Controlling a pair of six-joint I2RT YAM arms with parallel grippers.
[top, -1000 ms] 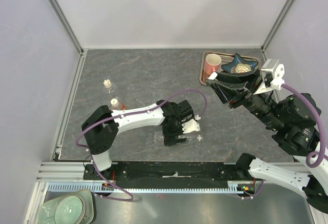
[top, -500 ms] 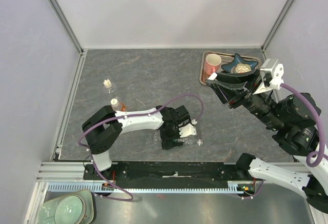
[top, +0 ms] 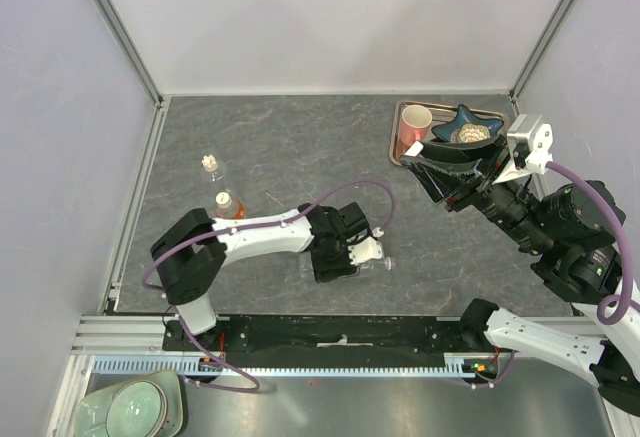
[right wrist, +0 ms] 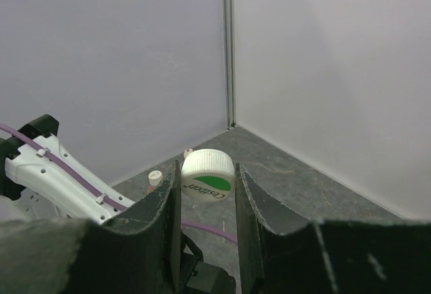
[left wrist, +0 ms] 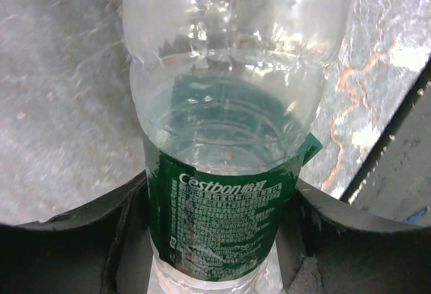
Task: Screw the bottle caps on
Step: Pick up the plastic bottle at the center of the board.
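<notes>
a dark grey, marbled table [top: 280,137] fills the floor of a booth with plain pale walls [top: 330,17] and metal posts [top: 120,32] in the corners. it is bare over most of its middle.

much is hidden. from above, the left claw [top: 335,262] and its wrist cover nearly all of the green-label bottle [left wrist: 222,173], which lies on its side on the near part of the table. the left wrist view shows it close up: clear, with its top and base cut off by the frame. the black fingers [left wrist: 67,253] stand close on either side of the label, but i cannot tell whether they press it or only flank it.

the right claw [right wrist: 207,167] is raised off the table at the right and is pinched narrow on a white cap [right wrist: 207,178] with green print on its underside. the cap's print shows only in the right wrist view.

well apart to the left stand the orange bottle [top: 228,202] and, farther back, the tiny clear bottle [top: 210,165], both upright with pale tops that are too small to read.

at the far right a metal tray [top: 397,147] holds a pink mug [top: 415,120] and a blue star-shaped dish [top: 467,127], partly hidden behind the right arm. a purple cable [top: 375,189] loops over the left arm.
</notes>
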